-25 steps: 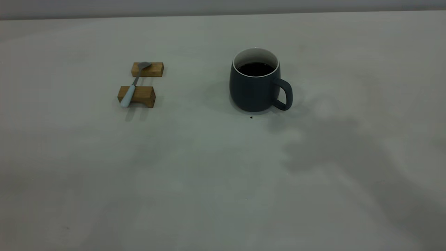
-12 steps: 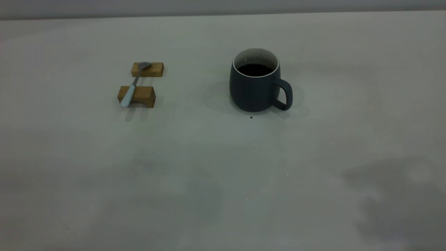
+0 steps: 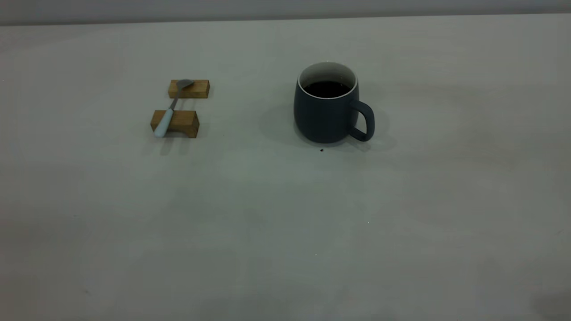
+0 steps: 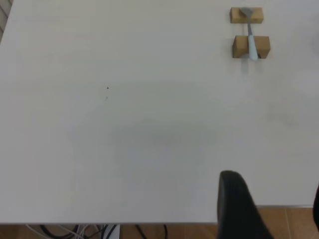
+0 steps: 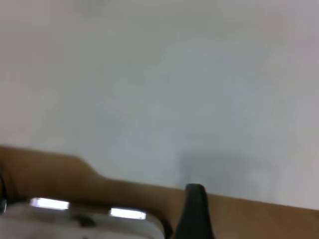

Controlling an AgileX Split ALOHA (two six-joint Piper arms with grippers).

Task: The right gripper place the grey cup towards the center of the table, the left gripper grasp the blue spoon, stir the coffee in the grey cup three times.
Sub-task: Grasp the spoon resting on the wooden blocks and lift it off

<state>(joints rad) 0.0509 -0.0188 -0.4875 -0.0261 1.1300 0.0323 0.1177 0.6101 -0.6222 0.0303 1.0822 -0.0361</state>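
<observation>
The grey cup stands upright near the middle of the table, with dark coffee inside and its handle pointing right. To its left the blue spoon lies across two wooden blocks, also visible in the left wrist view as the spoon. Neither gripper appears in the exterior view. My left gripper is open and empty above the table's edge, far from the spoon. My right gripper is open with nothing in it, one finger showing over the table's edge.
Two wooden blocks carry the spoon. A tiny dark speck lies just in front of the cup. Brown floor and cables show beyond the table edge. A white unit sits beside the right gripper.
The dark shadow on the table's right side has slid toward the near right corner and almost left the view. Cup, spoon and blocks have not moved.
</observation>
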